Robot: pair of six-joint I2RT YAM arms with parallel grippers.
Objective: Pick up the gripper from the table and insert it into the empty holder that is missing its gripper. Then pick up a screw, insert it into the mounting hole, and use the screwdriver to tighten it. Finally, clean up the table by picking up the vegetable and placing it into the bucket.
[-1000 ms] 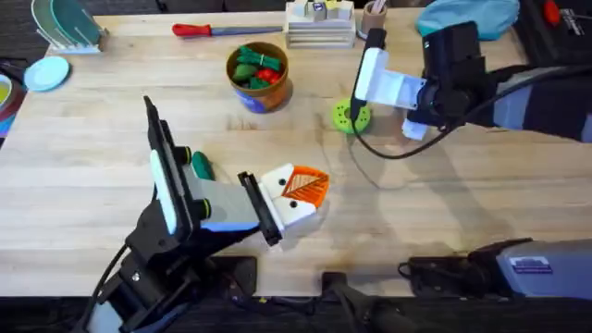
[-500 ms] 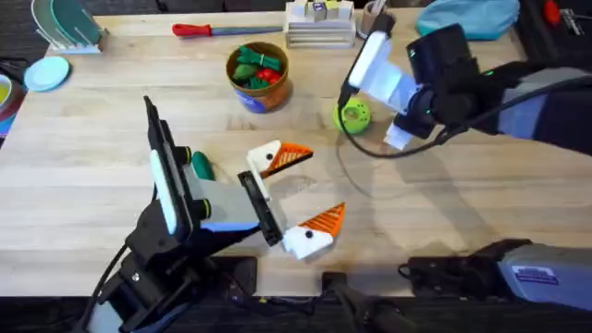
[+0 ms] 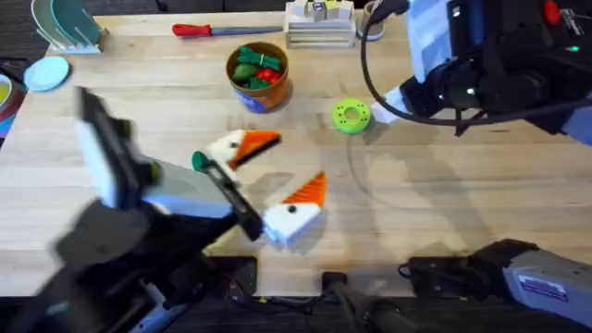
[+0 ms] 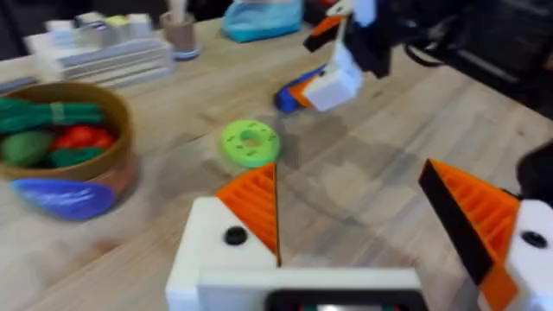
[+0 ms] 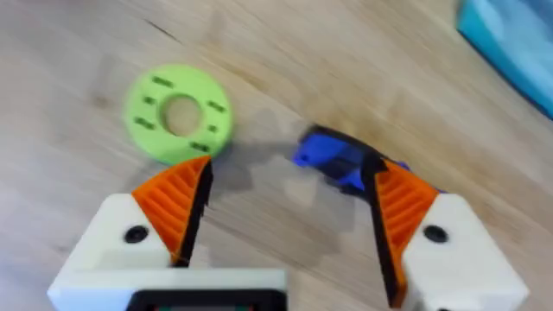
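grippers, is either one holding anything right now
Nothing is held. The left gripper and the right gripper both have their jaws apart with only table between the left jaws and a blue-and-black object partly between the right ones.

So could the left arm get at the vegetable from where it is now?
Probably yes: the vegetable lies on bare table just beside the open left gripper, nothing between them, though the arm partly covers it.
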